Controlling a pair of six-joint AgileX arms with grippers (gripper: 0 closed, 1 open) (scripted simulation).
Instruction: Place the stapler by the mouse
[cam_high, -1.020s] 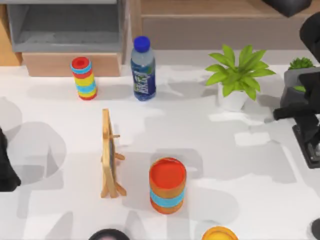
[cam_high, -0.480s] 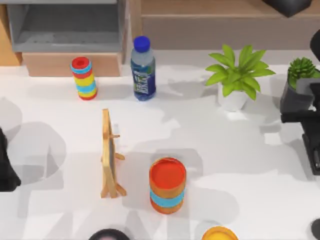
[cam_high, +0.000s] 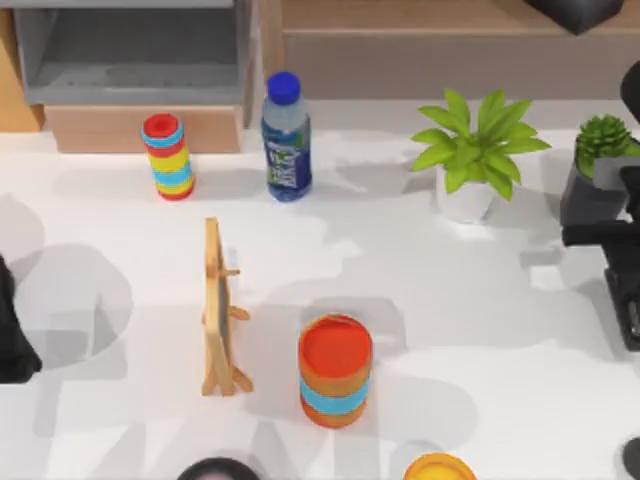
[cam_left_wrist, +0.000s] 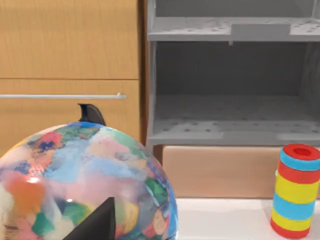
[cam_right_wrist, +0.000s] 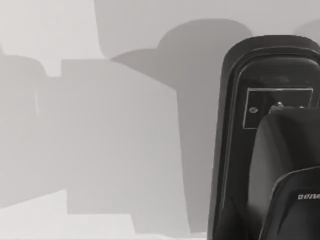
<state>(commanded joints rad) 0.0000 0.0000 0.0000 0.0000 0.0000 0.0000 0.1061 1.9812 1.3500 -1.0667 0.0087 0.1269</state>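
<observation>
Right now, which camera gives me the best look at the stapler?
The right wrist view: the stapler is close to the camera, its label visible, held in the right gripper. The top view catches a dark sliver of it at the table's right edge.

Two striped cylinders (cam_high: 168, 157) (cam_high: 335, 371), two potted plants (cam_high: 478, 150) (cam_high: 598, 165). One bottle (cam_high: 286, 138), one stapler (cam_high: 628, 300), one small easel (cam_high: 220, 312), one globe (cam_left_wrist: 85, 185).

Matte black arms, pointed gripper (cam_left_wrist: 97, 170) fingers (cam_left_wrist: 92, 114)
</observation>
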